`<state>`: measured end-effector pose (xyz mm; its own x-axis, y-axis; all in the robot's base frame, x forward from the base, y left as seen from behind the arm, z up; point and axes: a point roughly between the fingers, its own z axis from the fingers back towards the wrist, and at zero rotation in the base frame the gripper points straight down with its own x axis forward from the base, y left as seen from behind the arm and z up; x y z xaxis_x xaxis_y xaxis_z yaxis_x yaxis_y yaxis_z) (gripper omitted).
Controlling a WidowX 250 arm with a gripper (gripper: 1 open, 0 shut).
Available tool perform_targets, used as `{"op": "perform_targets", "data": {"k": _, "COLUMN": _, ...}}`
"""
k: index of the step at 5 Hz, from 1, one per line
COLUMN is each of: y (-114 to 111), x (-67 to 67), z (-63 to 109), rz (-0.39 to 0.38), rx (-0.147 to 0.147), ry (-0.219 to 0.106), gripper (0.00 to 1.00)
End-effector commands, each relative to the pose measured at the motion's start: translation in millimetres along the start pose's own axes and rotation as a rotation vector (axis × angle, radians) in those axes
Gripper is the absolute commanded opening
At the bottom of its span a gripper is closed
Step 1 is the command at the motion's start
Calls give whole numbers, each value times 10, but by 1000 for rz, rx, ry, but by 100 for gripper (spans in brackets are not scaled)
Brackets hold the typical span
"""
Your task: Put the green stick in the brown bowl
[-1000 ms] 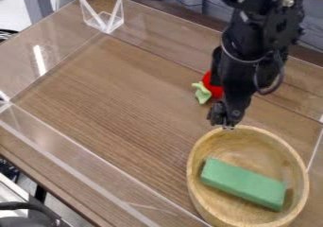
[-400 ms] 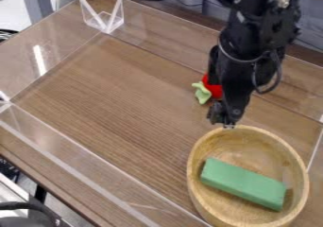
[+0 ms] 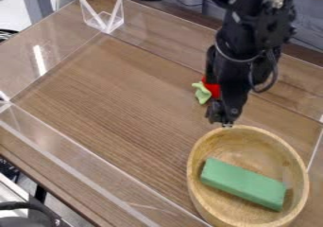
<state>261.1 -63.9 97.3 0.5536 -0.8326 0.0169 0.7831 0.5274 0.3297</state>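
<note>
The green stick (image 3: 245, 183) lies flat inside the brown bowl (image 3: 202, 186) at the lower right of the table. My gripper (image 3: 226, 112) hangs just above and behind the bowl's far rim, fingers pointing down, open, with nothing between them. It is apart from the stick.
A red strawberry-like toy with green leaves (image 3: 205, 92) sits right behind the gripper, partly hidden by it. Clear plastic walls (image 3: 51, 53) fence the wooden table (image 3: 113, 108) on all sides. A clear stand (image 3: 102, 16) sits at the back left corner.
The arm has drifted slightly to the left and up. The stick stays at rest in the bowl.
</note>
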Motion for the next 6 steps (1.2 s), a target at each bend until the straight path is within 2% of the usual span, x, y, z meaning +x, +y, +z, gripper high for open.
{"op": "perform_targets", "data": {"k": 1, "y": 80, "x": 1, "z": 106, "rz": 36, "rx": 33, "ry": -44, "gripper": 100}}
{"op": "perform_targets", "data": {"k": 3, "y": 109, "x": -15, "z": 93, "rz": 69, "rx": 44, "ry": -56, "gripper": 100}}
{"op": "perform_targets", "data": {"k": 4, "y": 124, "x": -26, "z": 89, "rz": 85, "rx": 55, "ry": -59, "gripper": 0}}
{"op": "perform_targets", "data": {"k": 5, "y": 158, "x": -78, "z": 129, "rz": 103, "rx": 52, "ry": -53, "gripper": 100}}
{"op": "perform_targets", "data": {"k": 6, "y": 207, "x": -143, "z": 174, "rz": 127, "rx": 50, "ry": -52, "gripper": 100}}
